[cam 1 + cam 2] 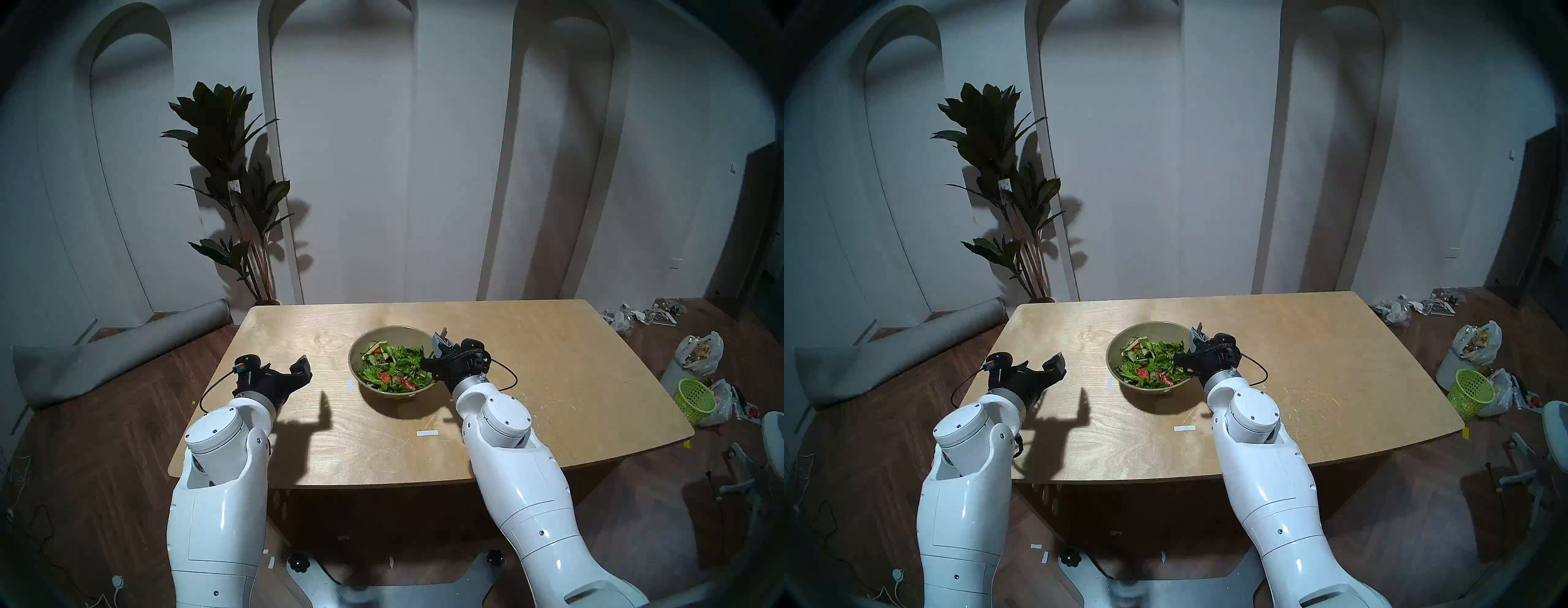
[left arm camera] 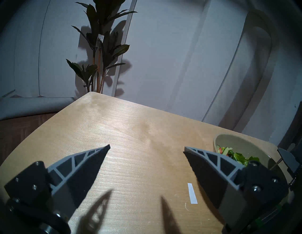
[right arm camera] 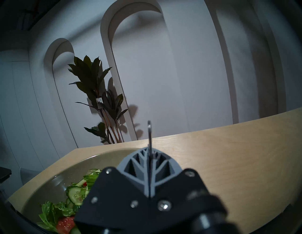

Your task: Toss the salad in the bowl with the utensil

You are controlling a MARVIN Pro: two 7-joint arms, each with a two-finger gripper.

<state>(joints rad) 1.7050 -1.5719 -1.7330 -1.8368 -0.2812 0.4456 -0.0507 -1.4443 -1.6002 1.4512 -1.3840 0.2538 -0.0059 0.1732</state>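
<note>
The olive-beige bowl (image 1: 390, 333) stands mid-table with the salad (image 1: 394, 367) of lettuce, tomato and cucumber heaped in it. My right gripper (image 1: 439, 346) is over the bowl's right rim and shut on the silver spoon; only its thin handle end (image 3: 149, 130) sticks out past the fingertips, and its head is hidden. In the right wrist view the gripper (image 3: 149, 151) hides part of the salad (image 3: 73, 196) and bowl (image 3: 101, 161). My left gripper (image 1: 295, 370) hovers open and empty left of the bowl. In the left wrist view it (image 2: 147, 148) spreads over bare table, with the bowl (image 2: 232, 140) at right.
Two white tape strips lie on the wooden table (image 1: 551, 382), one left of the bowl (image 1: 350, 385) and one in front (image 1: 426, 433). A potted plant (image 1: 229, 170) and a rolled mat (image 1: 127, 352) stand at left. A lime-green basket (image 1: 695, 395) and rubbish bags sit on the floor at right.
</note>
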